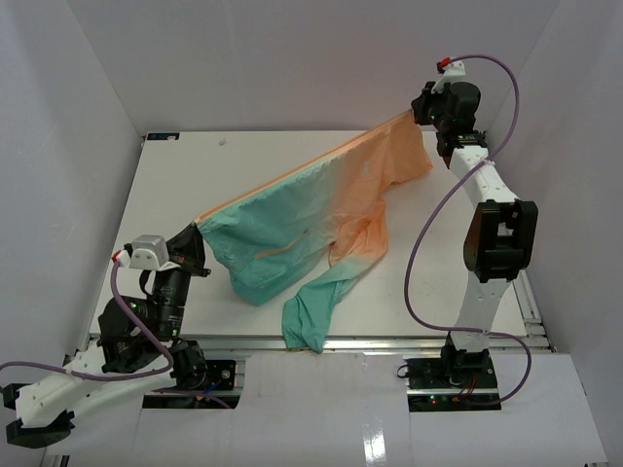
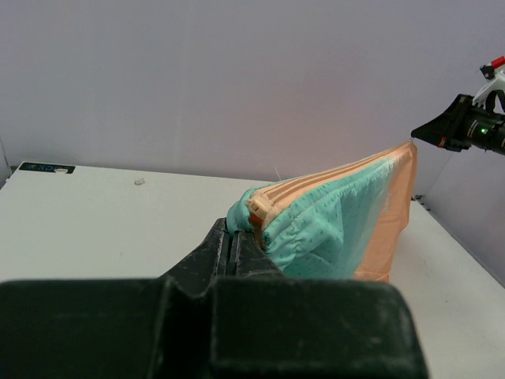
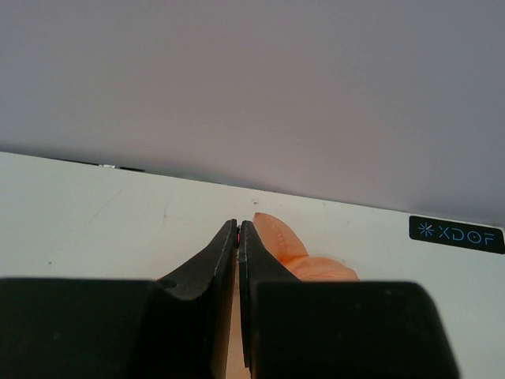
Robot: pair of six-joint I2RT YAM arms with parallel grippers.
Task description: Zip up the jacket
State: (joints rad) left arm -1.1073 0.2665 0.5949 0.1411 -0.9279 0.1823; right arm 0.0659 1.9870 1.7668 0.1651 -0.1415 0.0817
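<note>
The jacket (image 1: 321, 209) hangs stretched in the air between my two grippers, teal at the left, peach-orange at the right, its zipper edge running taut along the top. A sleeve drapes down to the table's near edge. My left gripper (image 1: 195, 232) is shut on the teal hem end of the zipper edge; in the left wrist view the gripper (image 2: 237, 230) pinches the teal fabric (image 2: 331, 229) beside the orange zipper tape. My right gripper (image 1: 417, 112) is shut on the orange top end; in the right wrist view the gripper (image 3: 238, 227) holds peach fabric (image 3: 288, 249).
The white table (image 1: 195, 175) is boxed in by white walls on the left, back and right. The jacket's sleeve (image 1: 316, 316) reaches the front rail. A dark label (image 3: 456, 234) sits on the table near the back wall.
</note>
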